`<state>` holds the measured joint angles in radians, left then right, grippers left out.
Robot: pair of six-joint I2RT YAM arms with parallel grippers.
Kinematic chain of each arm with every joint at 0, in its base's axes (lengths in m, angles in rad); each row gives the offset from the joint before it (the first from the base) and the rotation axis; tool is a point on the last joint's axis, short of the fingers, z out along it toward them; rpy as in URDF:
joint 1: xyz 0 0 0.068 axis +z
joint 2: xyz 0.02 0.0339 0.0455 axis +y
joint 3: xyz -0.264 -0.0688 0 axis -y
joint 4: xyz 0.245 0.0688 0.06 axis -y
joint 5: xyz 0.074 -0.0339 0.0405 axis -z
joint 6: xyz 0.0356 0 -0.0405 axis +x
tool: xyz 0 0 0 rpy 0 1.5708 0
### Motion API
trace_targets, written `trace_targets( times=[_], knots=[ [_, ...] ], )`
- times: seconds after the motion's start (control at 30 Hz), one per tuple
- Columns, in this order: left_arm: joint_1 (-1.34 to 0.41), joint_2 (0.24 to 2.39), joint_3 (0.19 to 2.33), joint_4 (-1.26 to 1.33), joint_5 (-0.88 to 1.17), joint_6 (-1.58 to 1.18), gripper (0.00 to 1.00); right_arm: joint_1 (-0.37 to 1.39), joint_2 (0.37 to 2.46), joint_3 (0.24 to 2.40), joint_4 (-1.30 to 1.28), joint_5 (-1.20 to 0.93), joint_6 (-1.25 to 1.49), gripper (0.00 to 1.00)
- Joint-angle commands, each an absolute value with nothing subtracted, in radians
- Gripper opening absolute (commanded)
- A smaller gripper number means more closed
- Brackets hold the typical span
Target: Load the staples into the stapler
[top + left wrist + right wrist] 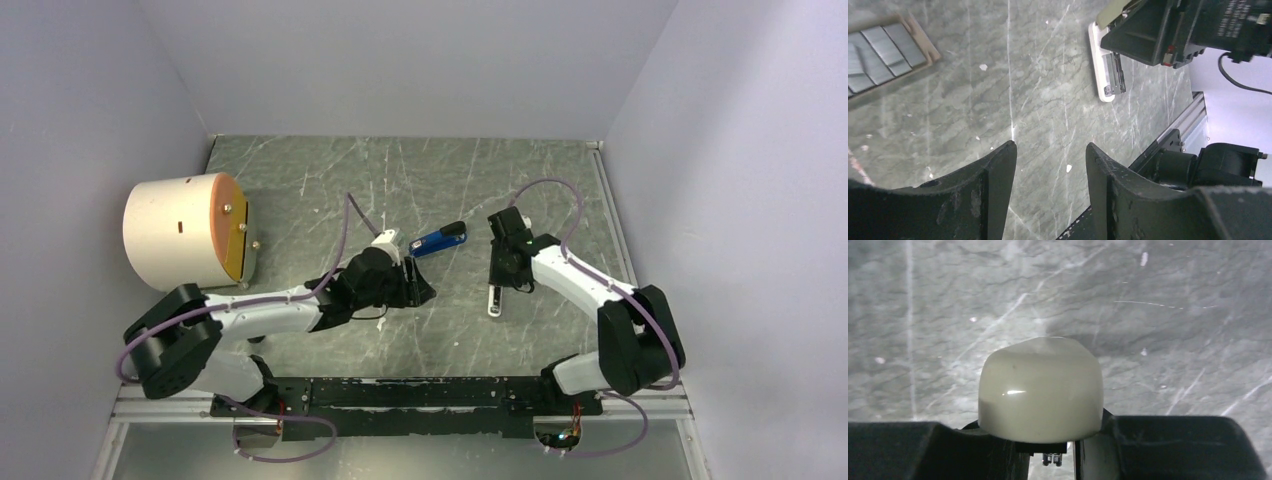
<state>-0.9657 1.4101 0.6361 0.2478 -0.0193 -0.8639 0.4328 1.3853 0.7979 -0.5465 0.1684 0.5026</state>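
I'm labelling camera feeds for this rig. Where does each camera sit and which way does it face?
Top external: high behind the robot, looking down at the table; the left arm, right arm, left gripper and right gripper show.
Left wrist: on the left arm, facing across the table toward the right arm; its open fingers show, staples beyond.
Right wrist: looks down past its fingers, clamped on the pale bar.
Shared: top and left wrist both see the right gripper at the pale bar.
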Motion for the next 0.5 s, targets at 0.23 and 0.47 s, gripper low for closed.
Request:
trace_targets(
  times=[0.23, 0.47],
  knots=[
    [-0.968, 1.254, 0.623, 0.120, -0.144, -0.758, 0.60, 0.328, 1.513, 0.893, -0.622, 0.125, 0.316, 0.16],
    [-0.967, 1.244, 0.620, 0.108, -0.158, -0.748, 0.60, 0.320, 1.530, 0.888, -0.615, 0.104, 0.313, 0.27]
  ],
)
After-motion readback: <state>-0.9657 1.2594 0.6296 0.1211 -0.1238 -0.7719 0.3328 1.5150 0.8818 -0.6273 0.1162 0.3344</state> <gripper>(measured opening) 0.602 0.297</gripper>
